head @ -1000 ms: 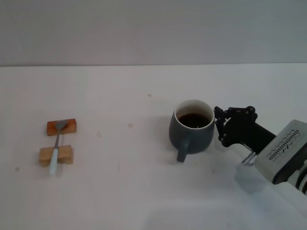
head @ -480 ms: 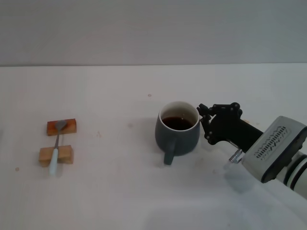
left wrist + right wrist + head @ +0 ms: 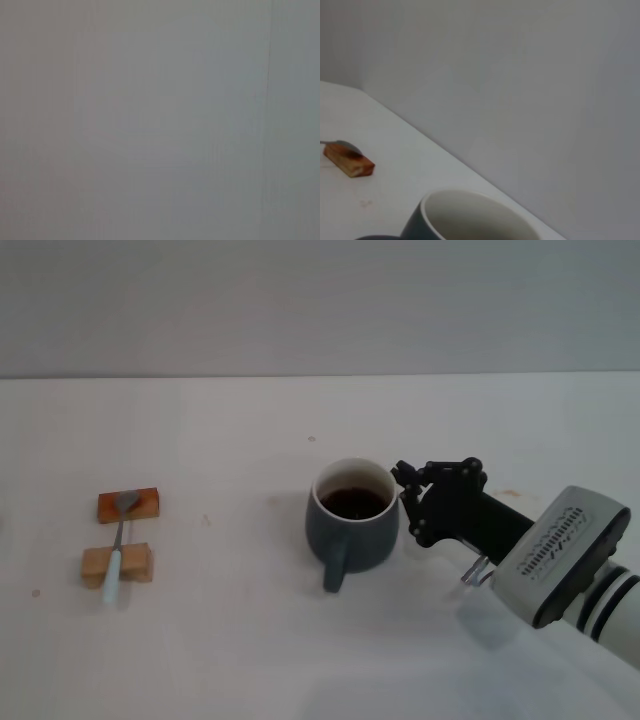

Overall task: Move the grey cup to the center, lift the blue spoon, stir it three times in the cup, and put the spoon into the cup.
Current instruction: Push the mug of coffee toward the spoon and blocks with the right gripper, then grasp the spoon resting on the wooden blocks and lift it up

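Note:
The grey cup [image 3: 352, 525] stands near the middle of the table with dark liquid inside and its handle towards me. My right gripper [image 3: 408, 505] pushes it at its right side, fingers against the wall. The right wrist view shows the cup's cream inner wall [image 3: 470, 215] close up. The blue spoon [image 3: 117, 550] lies far to the left across two small blocks, with its grey bowl on the orange one. The bowl also shows in the right wrist view [image 3: 342, 145]. My left gripper is out of view, and the left wrist view shows only plain grey.
The spoon rests on an orange block [image 3: 129, 505] and a tan block [image 3: 117, 564] at the table's left. The orange block shows in the right wrist view [image 3: 348, 160]. A grey wall runs behind the white table [image 3: 250, 640].
My right gripper has moved left with the grey cup, pushing it from right of centre towards the middle. The spoon and blocks have not moved.

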Controlling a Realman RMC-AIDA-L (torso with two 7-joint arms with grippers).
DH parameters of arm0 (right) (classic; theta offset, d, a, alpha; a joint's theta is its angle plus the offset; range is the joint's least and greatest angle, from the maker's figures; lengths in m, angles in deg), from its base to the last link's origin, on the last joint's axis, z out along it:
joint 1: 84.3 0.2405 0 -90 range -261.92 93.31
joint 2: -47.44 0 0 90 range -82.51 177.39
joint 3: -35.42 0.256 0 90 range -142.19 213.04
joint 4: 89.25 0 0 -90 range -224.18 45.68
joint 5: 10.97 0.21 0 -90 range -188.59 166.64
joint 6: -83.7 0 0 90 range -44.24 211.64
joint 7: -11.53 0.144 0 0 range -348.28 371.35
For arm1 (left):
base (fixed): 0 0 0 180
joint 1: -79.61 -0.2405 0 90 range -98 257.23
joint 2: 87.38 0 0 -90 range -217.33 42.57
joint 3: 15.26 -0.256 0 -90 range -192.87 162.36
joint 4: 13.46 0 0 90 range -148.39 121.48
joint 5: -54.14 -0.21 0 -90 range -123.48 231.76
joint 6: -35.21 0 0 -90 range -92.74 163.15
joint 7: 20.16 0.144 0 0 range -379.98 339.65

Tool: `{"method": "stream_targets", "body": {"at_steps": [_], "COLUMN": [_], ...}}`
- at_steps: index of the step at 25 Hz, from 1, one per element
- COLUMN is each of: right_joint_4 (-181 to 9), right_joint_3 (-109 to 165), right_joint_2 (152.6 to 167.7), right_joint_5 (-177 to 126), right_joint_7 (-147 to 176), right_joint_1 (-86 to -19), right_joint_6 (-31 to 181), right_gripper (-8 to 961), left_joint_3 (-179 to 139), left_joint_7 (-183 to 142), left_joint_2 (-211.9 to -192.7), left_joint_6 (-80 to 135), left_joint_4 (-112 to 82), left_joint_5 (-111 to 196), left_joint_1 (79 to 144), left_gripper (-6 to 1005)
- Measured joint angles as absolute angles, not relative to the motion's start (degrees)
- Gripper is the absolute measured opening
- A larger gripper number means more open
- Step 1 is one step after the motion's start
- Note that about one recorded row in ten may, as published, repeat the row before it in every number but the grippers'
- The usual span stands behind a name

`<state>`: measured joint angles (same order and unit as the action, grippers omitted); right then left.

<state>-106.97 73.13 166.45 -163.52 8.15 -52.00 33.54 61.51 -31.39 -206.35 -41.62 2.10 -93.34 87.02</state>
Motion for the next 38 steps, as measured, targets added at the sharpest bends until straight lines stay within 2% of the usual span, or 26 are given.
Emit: {"method": "stream_targets", "body": {"at_steps": [11,27,38], "right_joint_4": [-108.0,-102.8,-102.3], "right_joint_3": [72.7,88.4,89.5], "right_joint_2": [166.89,166.71,166.61], "right_joint_5": [-163.2,-163.0,-162.9], "right_joint_7": [8.2,8.0,7.8], "right_joint_1": [-52.3,-52.0,-50.8], "right_joint_6": [34.4,34.1,34.4], "right_gripper": [50,50,50], "left_joint_3": [60.1,49.3,46.7], "left_joint_7": [-31.5,-36.4,-31.6], "left_joint_2": [-206.14,-206.06,-206.19], "left_joint_6": [-42.2,-41.4,-34.6], "left_joint_4": [2.0,1.9,7.0], "left_joint_5": [-93.4,-93.4,-93.3], "left_joint_1": [86.7,86.0,82.1], "left_gripper": [746,742,739]}}
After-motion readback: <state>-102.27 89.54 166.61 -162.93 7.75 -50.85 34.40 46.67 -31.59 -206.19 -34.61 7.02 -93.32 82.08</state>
